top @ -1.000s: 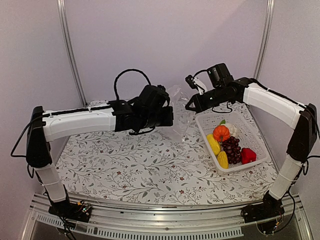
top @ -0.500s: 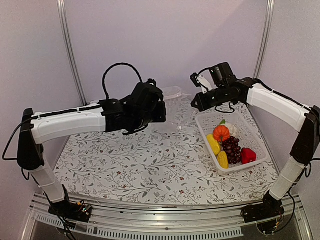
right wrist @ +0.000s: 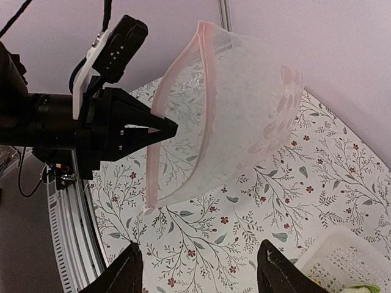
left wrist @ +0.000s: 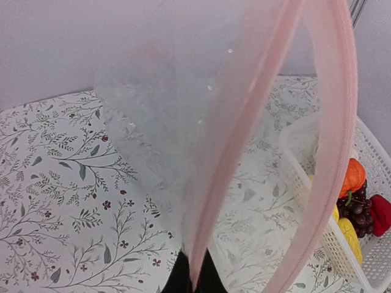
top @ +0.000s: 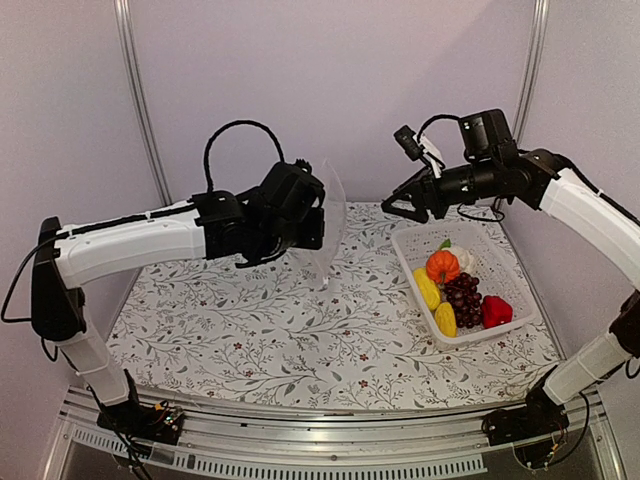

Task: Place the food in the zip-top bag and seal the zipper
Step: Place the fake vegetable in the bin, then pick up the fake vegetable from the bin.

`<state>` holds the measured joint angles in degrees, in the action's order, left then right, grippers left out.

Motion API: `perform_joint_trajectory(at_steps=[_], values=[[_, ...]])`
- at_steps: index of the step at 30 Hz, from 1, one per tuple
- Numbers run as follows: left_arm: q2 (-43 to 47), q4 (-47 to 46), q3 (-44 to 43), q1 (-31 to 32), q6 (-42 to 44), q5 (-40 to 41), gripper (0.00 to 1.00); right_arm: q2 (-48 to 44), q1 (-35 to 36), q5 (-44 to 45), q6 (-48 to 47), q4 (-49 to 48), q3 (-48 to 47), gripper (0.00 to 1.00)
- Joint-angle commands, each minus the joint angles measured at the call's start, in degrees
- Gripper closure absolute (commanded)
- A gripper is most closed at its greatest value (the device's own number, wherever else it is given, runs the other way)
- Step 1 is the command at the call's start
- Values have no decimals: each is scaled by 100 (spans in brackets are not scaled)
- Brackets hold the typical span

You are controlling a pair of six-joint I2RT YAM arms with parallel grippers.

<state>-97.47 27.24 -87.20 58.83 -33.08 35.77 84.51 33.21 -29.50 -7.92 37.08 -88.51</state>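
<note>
My left gripper (top: 322,222) is shut on the zipper (left wrist: 244,140), the pink strip of the clear zip-top bag (top: 331,262). The bag hangs from it above the table, mouth gaping toward the right. In the right wrist view the left gripper (right wrist: 164,128) pinches one lip of the bag (right wrist: 244,116). To the bag's right my right gripper (top: 392,208) stands open and empty, apart from the bag. The food lies in the white basket (top: 512,330): cauliflower (top: 461,254), orange piece (top: 442,266), yellow pieces (top: 426,288), grapes (top: 464,296), red piece (top: 496,311).
The basket (left wrist: 314,241) stands at the right on the floral tablecloth (top: 260,330), just below and right of the right gripper. Lilac walls and two metal poles (top: 140,100) close the back. A black cable loops above the left wrist.
The right gripper opened, let go of the bag and drew back up and to the right. The bag now hangs from the left gripper alone.
</note>
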Motion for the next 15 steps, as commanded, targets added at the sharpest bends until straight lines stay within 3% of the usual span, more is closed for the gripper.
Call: perform_joint_trajectory(at_steps=[1, 8, 15], values=[[356, 300, 87, 2, 182, 123, 100, -352, -368, 240, -642, 268, 576, 38], [457, 411, 145, -3, 257, 4, 100, -411, -1488, 369, -845, 207, 1603, 39], [388, 332, 146, -3, 371, -179, 100, -263, -1897, 1239, -1320, -301, 2402, 29]])
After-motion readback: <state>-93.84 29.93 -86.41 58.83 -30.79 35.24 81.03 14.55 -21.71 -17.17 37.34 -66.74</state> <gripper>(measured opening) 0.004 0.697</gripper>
